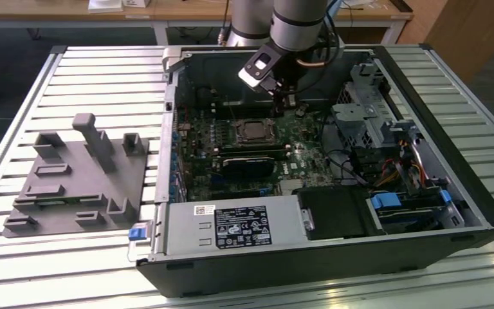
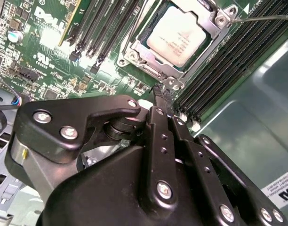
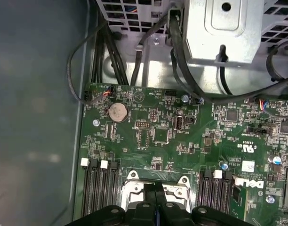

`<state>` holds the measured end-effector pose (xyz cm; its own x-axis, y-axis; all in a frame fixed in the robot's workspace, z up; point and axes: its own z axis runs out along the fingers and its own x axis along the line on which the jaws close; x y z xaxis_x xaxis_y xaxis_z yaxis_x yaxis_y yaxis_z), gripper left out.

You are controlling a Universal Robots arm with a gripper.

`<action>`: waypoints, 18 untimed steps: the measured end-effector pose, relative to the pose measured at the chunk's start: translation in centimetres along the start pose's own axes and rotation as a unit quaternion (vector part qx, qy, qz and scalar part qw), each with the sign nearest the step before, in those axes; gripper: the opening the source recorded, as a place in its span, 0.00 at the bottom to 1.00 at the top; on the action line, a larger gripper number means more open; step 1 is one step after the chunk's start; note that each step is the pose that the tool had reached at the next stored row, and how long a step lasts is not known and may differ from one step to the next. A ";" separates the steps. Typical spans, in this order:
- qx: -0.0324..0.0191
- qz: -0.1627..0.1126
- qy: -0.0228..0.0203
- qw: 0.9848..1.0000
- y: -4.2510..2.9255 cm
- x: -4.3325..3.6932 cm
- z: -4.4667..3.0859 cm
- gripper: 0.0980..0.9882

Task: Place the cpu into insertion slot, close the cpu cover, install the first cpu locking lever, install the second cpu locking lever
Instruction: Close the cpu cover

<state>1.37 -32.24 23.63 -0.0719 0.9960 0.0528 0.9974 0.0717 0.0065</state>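
- Showing a square, matte grey cpu [image 2: 177, 35], lying flat.
- Thin silvery cpu cover [image 2: 218, 21] frames it.
- Black gripper [image 2: 162, 92]: fingers pressed together at the cover's corner.

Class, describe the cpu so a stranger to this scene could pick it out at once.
Look inside the open black computer case lying on the slatted table, at its green circuit board. Between two banks of long black memory slots sits the cpu: a small pale metal square framed by the silvery cpu cover, unlike its long, dark neighbours.
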 end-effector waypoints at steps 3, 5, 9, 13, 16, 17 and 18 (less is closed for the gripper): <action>0.000 0.000 0.000 1.000 -0.30 0.01 0.26 0.01; 0.000 0.000 0.000 1.000 -0.78 0.03 0.39 0.01; 0.000 0.000 0.000 1.000 -1.74 0.09 0.59 0.01; 0.001 0.000 0.000 1.000 -1.87 0.06 1.25 0.01; 0.002 0.000 0.000 1.000 -2.37 0.07 1.67 0.01; 0.002 0.000 0.000 1.000 -2.74 0.09 1.72 0.01; 0.002 0.000 0.000 1.000 -3.05 0.11 1.76 0.01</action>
<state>-1.68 -32.26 21.86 -0.0718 0.9960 0.0526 0.9974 0.0717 0.0032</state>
